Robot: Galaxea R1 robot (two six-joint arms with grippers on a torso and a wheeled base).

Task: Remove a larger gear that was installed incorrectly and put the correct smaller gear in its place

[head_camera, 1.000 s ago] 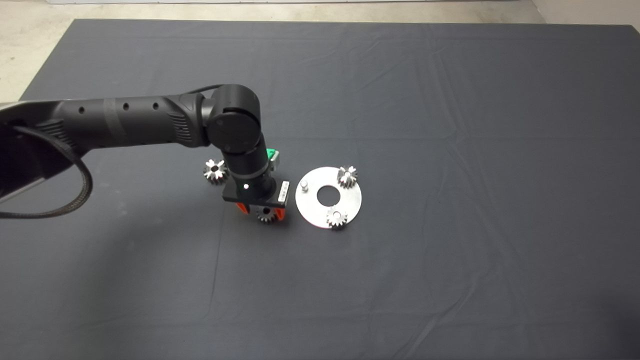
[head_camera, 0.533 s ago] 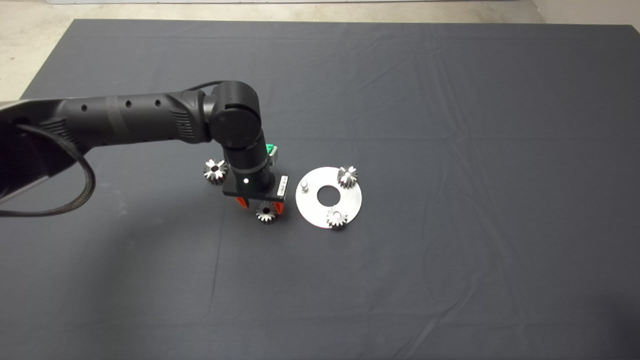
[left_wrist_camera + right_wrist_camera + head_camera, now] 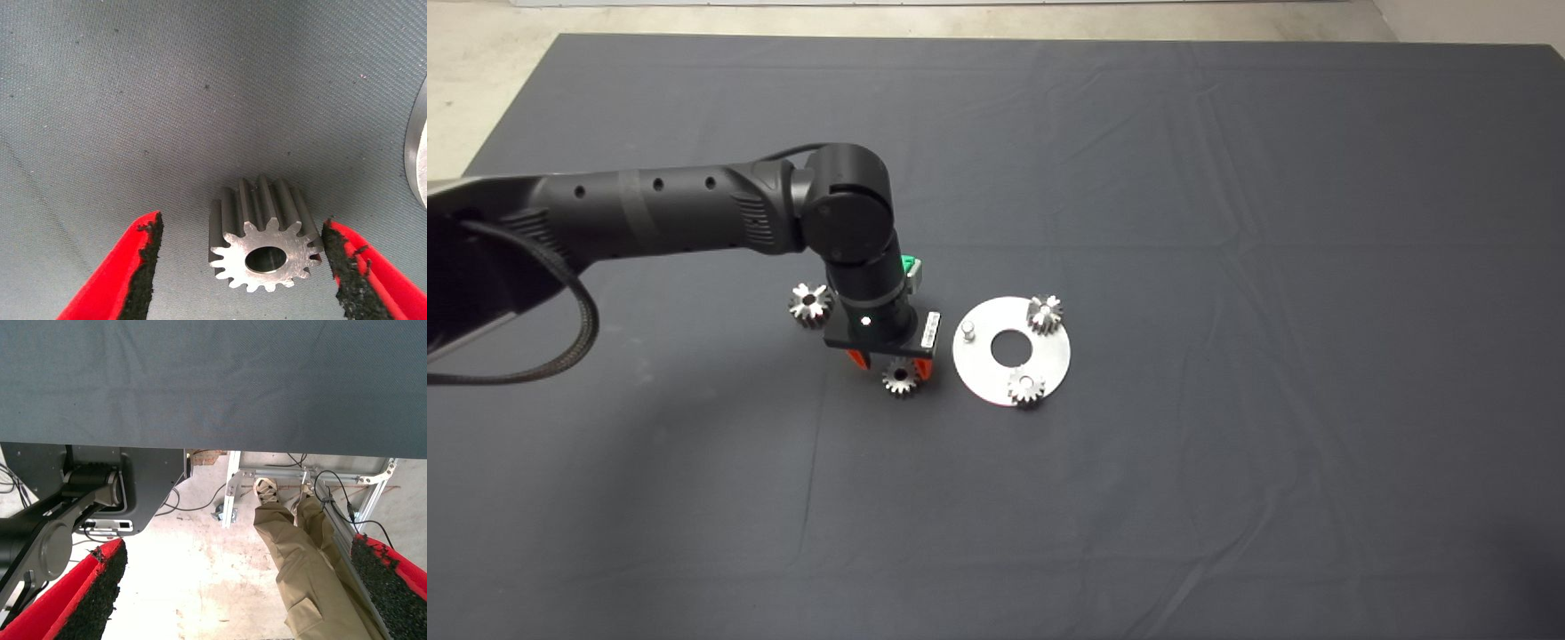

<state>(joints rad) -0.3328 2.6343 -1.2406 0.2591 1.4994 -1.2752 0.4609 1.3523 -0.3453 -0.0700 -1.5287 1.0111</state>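
hovered left gripper (image 3: 890, 366) with fingers spread wide around the smaller gear (image 3: 262, 243) on the mat (image 3: 1227, 222), just beside the round plate (image 3: 1049, 356); parked right gripper (image 3: 240, 600) also spread wide.

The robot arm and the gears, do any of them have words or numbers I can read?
White label on the left gripper: there are marks, but they are too small to read.
Smaller gear, larger gear, round metal plate: no writing visible.
Right wrist view: no readable text.
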